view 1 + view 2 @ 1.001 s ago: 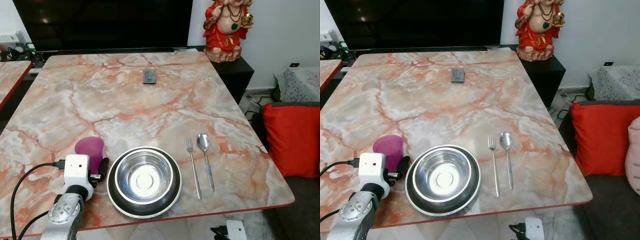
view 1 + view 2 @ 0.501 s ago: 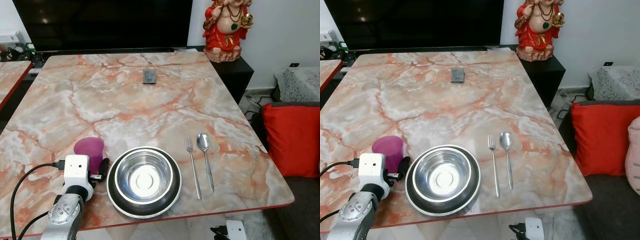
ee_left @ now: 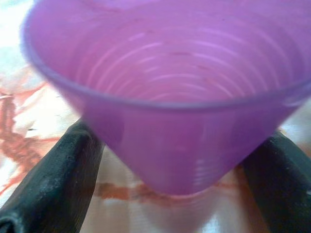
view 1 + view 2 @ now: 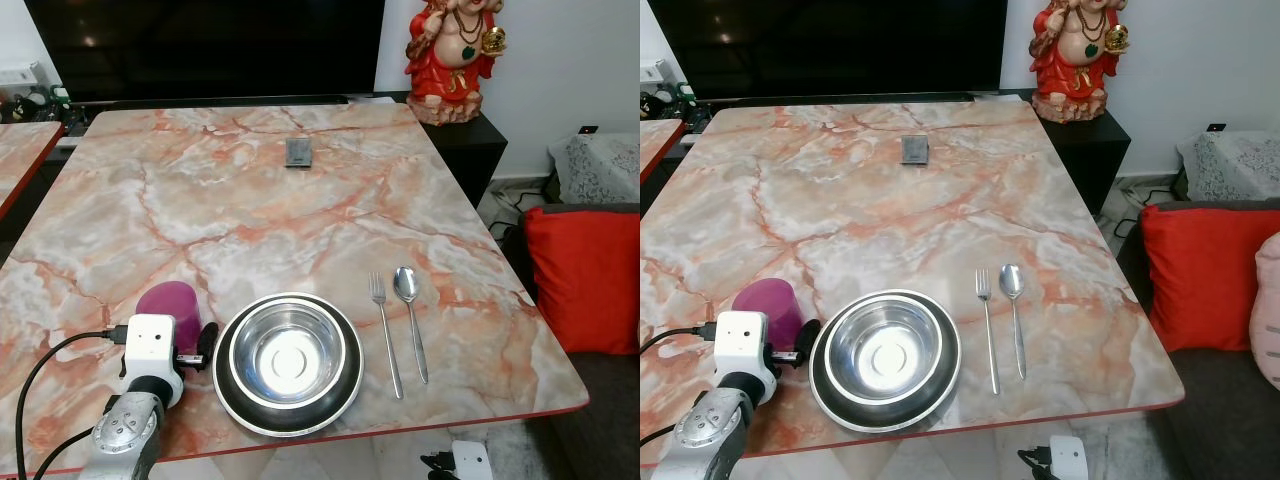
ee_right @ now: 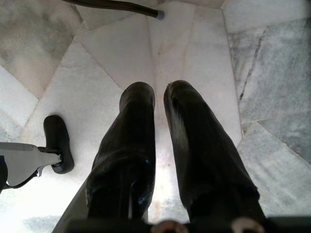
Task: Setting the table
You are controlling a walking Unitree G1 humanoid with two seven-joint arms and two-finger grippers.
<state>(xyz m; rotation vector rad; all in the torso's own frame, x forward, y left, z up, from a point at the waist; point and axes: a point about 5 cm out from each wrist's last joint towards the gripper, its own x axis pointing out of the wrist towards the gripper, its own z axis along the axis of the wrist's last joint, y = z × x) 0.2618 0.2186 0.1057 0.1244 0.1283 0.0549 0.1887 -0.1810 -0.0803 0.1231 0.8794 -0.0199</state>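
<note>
A purple plastic cup (image 4: 167, 300) stands upright on the marble table (image 4: 250, 200), just left of a steel bowl (image 4: 288, 355) that sits in a dark plate (image 4: 290, 424). My left gripper (image 4: 180, 324) reaches in from the front edge and is shut on the cup. In the left wrist view the cup (image 3: 180, 111) sits between the two black fingers (image 3: 58, 184), which press its lower sides. A fork (image 4: 385, 335) and a spoon (image 4: 410, 310) lie side by side right of the plate. My right gripper (image 5: 159, 92) hangs idle over the tiled floor, shut.
A small grey square object (image 4: 299, 152) lies at the table's far middle. A red statue (image 4: 452, 55) stands behind the far right corner, beside a dark screen (image 4: 200, 45). A red cushion (image 4: 585, 275) is to the right. Another table's edge (image 4: 20, 150) is at far left.
My left gripper has drawn the purple cup slightly left and nearer the front edge. Bowl, fork and spoon have stayed put.
</note>
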